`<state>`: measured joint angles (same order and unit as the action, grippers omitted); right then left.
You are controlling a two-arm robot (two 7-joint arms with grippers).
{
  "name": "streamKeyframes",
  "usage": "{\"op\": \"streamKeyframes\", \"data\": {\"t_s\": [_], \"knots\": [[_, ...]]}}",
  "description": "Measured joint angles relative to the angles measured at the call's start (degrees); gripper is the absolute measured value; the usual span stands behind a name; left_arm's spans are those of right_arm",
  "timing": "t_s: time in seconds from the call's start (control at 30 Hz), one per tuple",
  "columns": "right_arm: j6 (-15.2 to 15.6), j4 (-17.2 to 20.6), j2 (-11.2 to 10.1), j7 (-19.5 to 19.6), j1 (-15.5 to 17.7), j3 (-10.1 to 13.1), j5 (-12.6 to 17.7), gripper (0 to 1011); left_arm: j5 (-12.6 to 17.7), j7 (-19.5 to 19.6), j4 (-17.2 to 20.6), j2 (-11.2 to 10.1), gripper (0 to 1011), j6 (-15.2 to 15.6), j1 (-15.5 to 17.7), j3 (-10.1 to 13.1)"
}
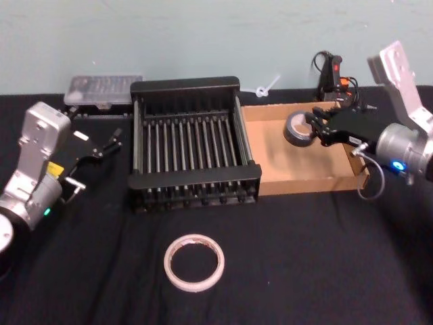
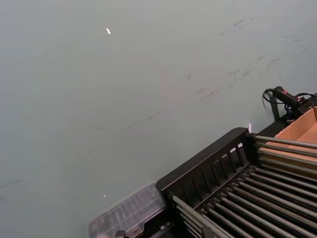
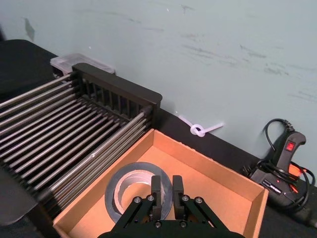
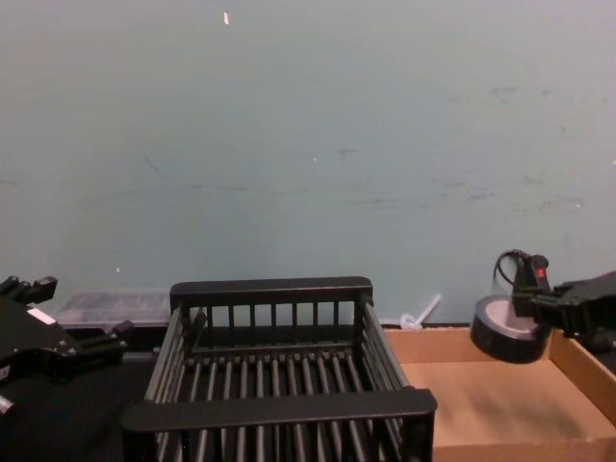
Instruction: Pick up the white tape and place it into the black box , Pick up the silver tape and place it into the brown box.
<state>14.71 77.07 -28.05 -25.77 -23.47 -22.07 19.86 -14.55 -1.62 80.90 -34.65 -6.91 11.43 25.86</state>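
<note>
The white tape (image 1: pixel 194 263) lies flat on the black table, in front of the black box (image 1: pixel 184 85). To the right of the black box sits the brown box (image 1: pixel 298 169). My right gripper (image 1: pixel 312 128) is shut on the silver tape (image 1: pixel 295 128) and holds it above the brown box's far part. In the right wrist view its fingers (image 3: pixel 157 191) pinch the wall of the silver tape (image 3: pixel 130 191) over the brown box (image 3: pixel 218 188). The chest view shows the silver tape (image 4: pixel 500 339) hanging clear of the brown box floor (image 4: pixel 500 404). My left gripper (image 1: pixel 100 144) stands open, left of the black box.
A clear plastic container (image 1: pixel 103 89) stands behind the black box's left corner. A glue gun (image 1: pixel 335 74) with its cable lies behind the brown box, and a white zip tie (image 1: pixel 267 87) rests near the wall. The wall closes off the back.
</note>
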Motion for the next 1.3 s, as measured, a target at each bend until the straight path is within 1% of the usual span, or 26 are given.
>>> {"op": "streamKeyframes", "data": {"t_s": [0.03,0.13,0.2,0.33,0.43,0.53,0.7,1.07,1.17,1.2,1.3], "knots": [[0.11,-1.8,0.83,0.02,-1.2,-0.41,-0.29,139,0.0,0.0,0.0,0.0,1001,0.0,0.0,0.0],[0.2,-4.22,2.0,0.1,-2.71,-0.99,-0.78,139,0.0,0.0,0.0,0.0,1001,0.0,0.0,0.0],[0.19,-7.58,3.58,0.28,-4.66,-1.7,-1.48,139,0.0,0.0,0.0,0.0,1001,0.0,0.0,0.0],[0.07,-10.26,4.8,0.34,-6.03,-2.2,-2.24,139,0.0,0.0,0.0,0.0,1001,0.0,0.0,0.0],[-0.19,-12.99,6.0,0.53,-7.23,-2.56,-3.11,139,0.0,0.0,0.0,0.0,1001,0.0,0.0,0.0],[-0.4,-14.52,6.75,0.79,-7.85,-2.65,-3.75,139,0.0,0.0,0.0,0.0,1001,0.0,0.0,0.0],[-0.74,-15.41,7.41,1.22,-8.14,-2.64,-4.7,139,0.0,0.0,0.0,0.0,1001,0.0,0.0,0.0],[-0.74,-15.26,7.25,1.14,-8.09,-2.59,-4.53,140,0.0,0.0,0.01,0.0,1001,0.0,0.0,0.0],[-0.74,-15.2,7.23,1.11,-8.07,-2.58,-4.48,202,0.0,0.0,0.0,0.0,1001,0.0,0.0,0.0],[-0.73,-15.17,7.21,1.09,-8.06,-2.58,-4.45,252,0.0,0.0,0.0,0.0,1001,0.0,0.0,0.0],[-0.72,-15.13,7.2,1.08,-8.05,-2.57,-4.41,307,0.0,0.0,0.0,0.0,1001,0.0,0.0,0.0]]}}
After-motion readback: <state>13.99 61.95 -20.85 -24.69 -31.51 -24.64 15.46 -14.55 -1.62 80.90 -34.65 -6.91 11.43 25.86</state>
